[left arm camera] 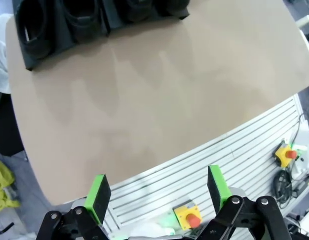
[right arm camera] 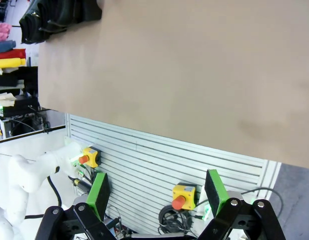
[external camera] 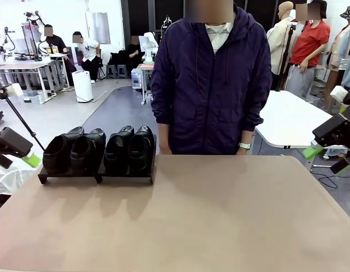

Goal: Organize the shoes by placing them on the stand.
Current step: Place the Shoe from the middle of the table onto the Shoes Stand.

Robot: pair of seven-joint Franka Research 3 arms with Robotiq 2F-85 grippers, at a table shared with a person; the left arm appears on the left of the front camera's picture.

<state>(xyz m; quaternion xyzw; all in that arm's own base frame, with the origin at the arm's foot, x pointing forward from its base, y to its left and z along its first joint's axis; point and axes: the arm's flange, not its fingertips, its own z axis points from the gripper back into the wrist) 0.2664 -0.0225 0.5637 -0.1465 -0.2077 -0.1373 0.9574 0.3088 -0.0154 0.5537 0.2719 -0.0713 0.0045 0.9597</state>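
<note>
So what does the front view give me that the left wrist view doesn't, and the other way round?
Front view alone: the person in a dark purple jacket standing at the far side, and all four glossy black leather loafers in full, side by side on the low matte black stand. Left wrist view alone: the left gripper with jaws open and nothing between them, above the slotted aluminium base with its yellow emergency-stop boxes. Both share the bare tan tabletop and the loaded stand.
</note>
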